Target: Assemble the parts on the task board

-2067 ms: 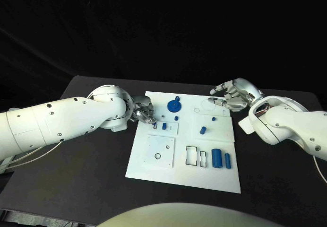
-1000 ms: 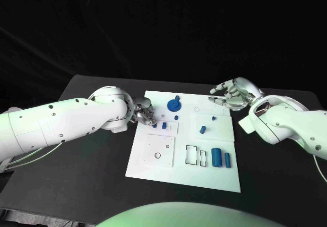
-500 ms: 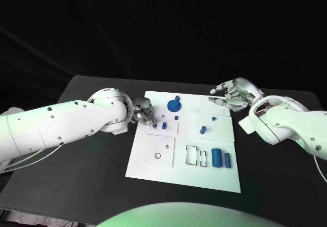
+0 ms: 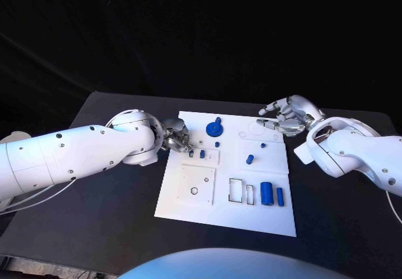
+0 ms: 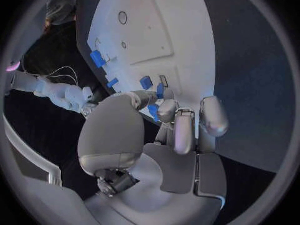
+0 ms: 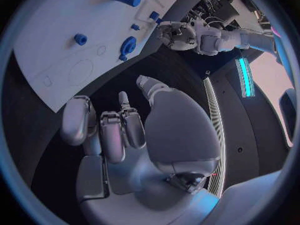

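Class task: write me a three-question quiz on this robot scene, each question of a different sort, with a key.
1. True or false: the right hand holds a blue piece.
2. Which hand has its fingers at the white board's edge, by a small blue piece? A left hand B right hand
3. Fill in: the large round blue piece lies near the board's ____ edge.

Key: 1 false; 2 A; 3 far.
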Robot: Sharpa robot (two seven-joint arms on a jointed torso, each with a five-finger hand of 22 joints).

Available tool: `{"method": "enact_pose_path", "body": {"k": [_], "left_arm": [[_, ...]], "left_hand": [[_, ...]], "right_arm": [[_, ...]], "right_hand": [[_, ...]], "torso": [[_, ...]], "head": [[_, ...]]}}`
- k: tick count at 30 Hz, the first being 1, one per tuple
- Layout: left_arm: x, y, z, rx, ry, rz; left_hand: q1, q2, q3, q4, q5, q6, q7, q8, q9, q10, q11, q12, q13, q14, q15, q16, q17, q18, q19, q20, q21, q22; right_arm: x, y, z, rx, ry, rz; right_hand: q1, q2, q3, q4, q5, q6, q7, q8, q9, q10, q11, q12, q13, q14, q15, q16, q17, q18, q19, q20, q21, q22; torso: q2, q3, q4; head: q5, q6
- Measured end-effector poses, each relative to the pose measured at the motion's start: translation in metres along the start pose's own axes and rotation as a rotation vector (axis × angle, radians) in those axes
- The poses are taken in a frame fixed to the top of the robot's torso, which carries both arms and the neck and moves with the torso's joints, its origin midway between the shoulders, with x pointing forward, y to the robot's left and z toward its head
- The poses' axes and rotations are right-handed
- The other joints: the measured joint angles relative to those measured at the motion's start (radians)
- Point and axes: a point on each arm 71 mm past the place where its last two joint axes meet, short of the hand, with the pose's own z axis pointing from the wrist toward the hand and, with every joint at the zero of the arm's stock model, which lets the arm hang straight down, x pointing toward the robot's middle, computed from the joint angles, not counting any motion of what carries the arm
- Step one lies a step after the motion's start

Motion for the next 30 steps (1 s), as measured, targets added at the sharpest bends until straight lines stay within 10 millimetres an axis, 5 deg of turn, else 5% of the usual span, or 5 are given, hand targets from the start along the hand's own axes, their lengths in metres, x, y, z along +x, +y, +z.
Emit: {"method": "enact_pose_path", "body": {"k": [30], "left_arm": [[0.0092,0.0021,0.0013,0.009,0.002,0.016]], "left_hand": [[-0.004,-0.004,0.007,-0.007,-0.003,0.006,0.0,0.001,0.0,0.0,0.0,0.0,0.0,-0.004,-0.004,0.0,0.0,0.0,0.004,-0.004,0.0,0.004]], "right_arm": [[-0.0004,-0.0019,-0.0005,0.004,-0.001,0.0]], "right_hand": [[0.0,0.0,0.0,0.0,0.0,-0.004,-0.004,0.004,-0.001,0.0,0.0,0.0,0.0,0.0,0.0,0.0,0.0,0.0,0.0,0.0,0.0,0.0]], "torso": [[0.0,-0.0003,-0.0003]], "head": [[0.001,-0.009]]}}
